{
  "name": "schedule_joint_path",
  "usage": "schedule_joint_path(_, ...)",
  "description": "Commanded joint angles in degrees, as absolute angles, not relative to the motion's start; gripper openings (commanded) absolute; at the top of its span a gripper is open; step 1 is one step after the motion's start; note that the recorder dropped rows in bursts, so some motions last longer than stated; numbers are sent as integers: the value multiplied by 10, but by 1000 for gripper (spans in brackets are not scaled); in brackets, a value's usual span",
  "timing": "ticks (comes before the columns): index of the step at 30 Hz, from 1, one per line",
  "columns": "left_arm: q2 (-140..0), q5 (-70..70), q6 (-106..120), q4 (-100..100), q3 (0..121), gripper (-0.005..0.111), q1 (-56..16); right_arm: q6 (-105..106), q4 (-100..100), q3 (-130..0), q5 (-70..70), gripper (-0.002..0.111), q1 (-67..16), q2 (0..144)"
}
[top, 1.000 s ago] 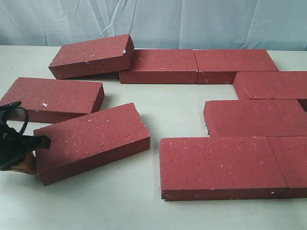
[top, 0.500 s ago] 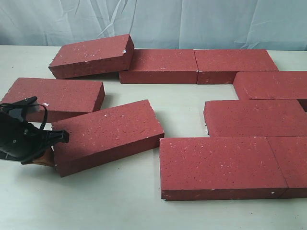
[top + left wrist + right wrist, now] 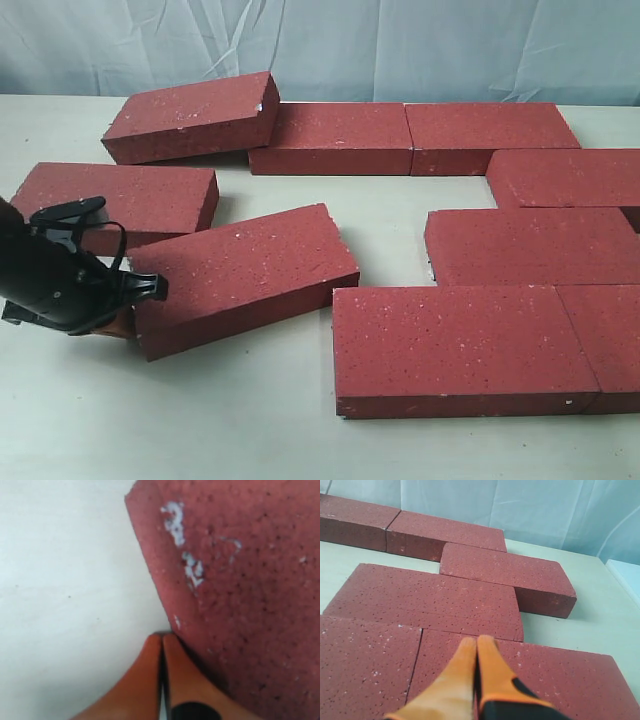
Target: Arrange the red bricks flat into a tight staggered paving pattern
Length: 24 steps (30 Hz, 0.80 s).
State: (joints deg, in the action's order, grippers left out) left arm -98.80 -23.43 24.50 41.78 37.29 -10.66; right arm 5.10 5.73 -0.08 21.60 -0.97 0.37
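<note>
1. The pale table [image 3: 300,430] fills the scene, and a light blue cloth [image 3: 400,40] hangs behind it.
2. Most of the red bricks [image 3: 530,245] lie flat in a stepped block on the right side. Two sit end to end at the back, single ones are offset in the rows in front of them, and a pair [image 3: 460,345] sits edge to edge nearest the camera.
3. At the back left, a tilted brick [image 3: 190,117] appears to rest its right end on the end of the back row.
4. A left brick [image 3: 120,200] lies flat on its own near the left edge.
5. Just in front of it lies a slanted brick [image 3: 245,275], flat but askew. Its right near corner is close against the front pair; whether they touch is unclear.
6. The left gripper [image 3: 112,324] sits low at the slanted brick's left end. Its orange fingers [image 3: 185,675] are pressed together with nothing between them, and one side lies against the brick's edge.
7. The right gripper [image 3: 476,647] is over the right brick of the front pair, fingers together and holding nothing. It is not in contact with the brick.
</note>
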Motion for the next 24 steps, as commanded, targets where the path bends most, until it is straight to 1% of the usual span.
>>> schedule_joint_path(1,-998,-216,247,426,372,0,-122,53,59,0,207,-1,-7,0)
schedule_joint_path(7,-970,-217,244,392,373,0,-104,53,59,0,207,-1,-7,0)
schedule_joint_path(13,-888,-238,212,333,384,0,-93,53,59,0,207,-1,-7,0)
schedule_joint_path(16,-848,-276,178,274,398,0,-93,53,59,0,207,-1,-7,0)
schedule_joint_path(19,-820,-332,180,270,414,0,-94,53,59,0,207,-1,-7,0)
schedule_joint_path(21,-810,-354,182,260,421,0,-109,53,59,0,207,-1,-7,0)
schedule_joint_path(24,-807,-357,182,259,424,0,-151,53,55,0,209,-1,-7,0)
